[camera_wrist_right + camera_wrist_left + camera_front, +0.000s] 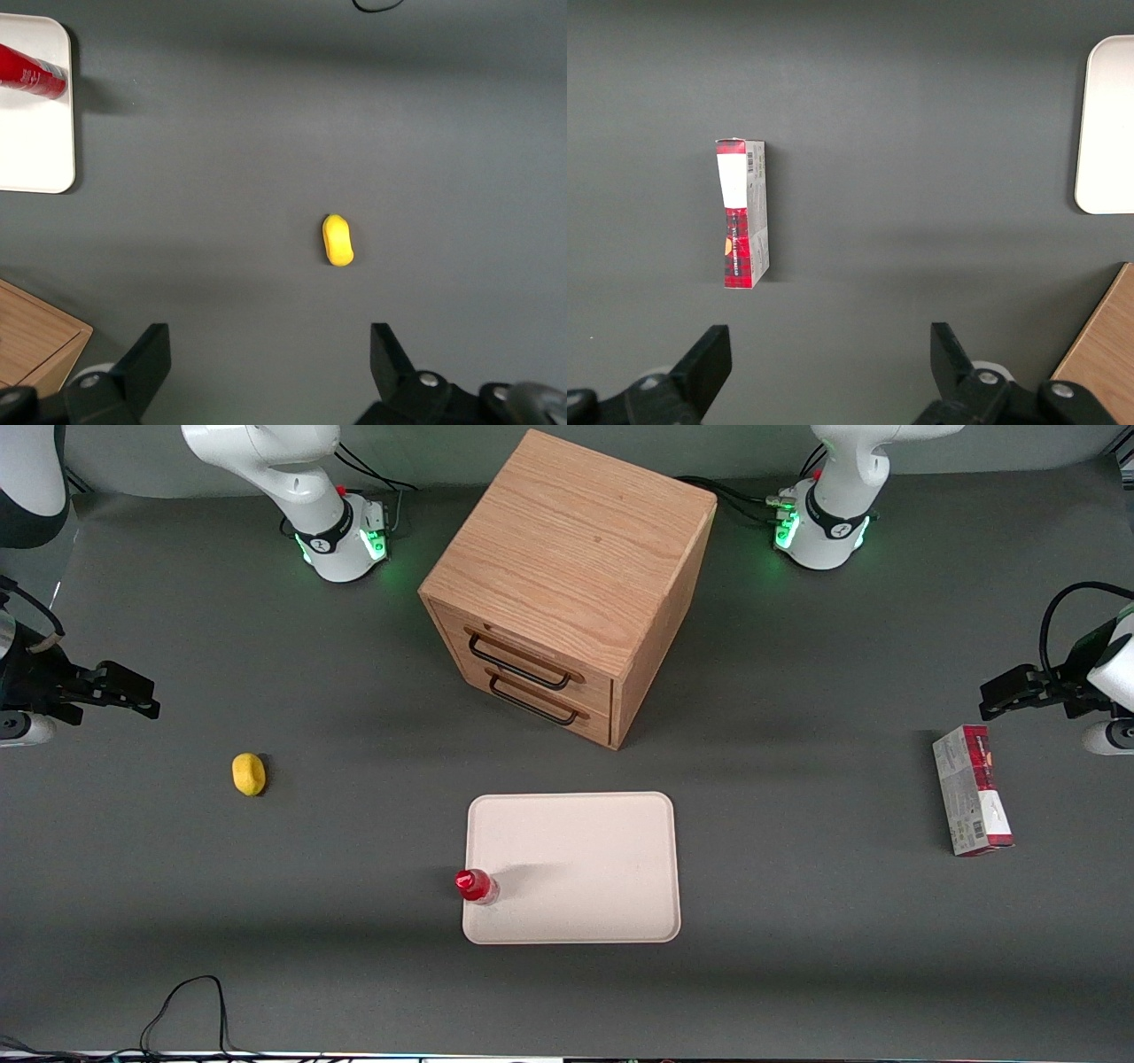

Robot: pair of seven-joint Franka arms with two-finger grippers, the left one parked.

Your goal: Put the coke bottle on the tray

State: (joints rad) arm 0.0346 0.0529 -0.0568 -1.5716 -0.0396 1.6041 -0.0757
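Note:
The coke bottle (476,886), small and red with a red cap, stands upright on the cream-white tray (585,868), at the tray's edge toward the working arm's end. The right wrist view also shows the bottle (31,78) resting on the tray (31,150). My right gripper (146,698) hovers well away from both, at the working arm's end of the table and above the dark mat. Its fingers (146,359) are open with nothing between them.
A yellow lemon-like lump (249,773) lies on the mat near the gripper. A wooden drawer cabinet (567,584) stands farther from the camera than the tray. A red-and-grey carton (972,802) lies toward the parked arm's end. A black cable (186,1010) loops at the front edge.

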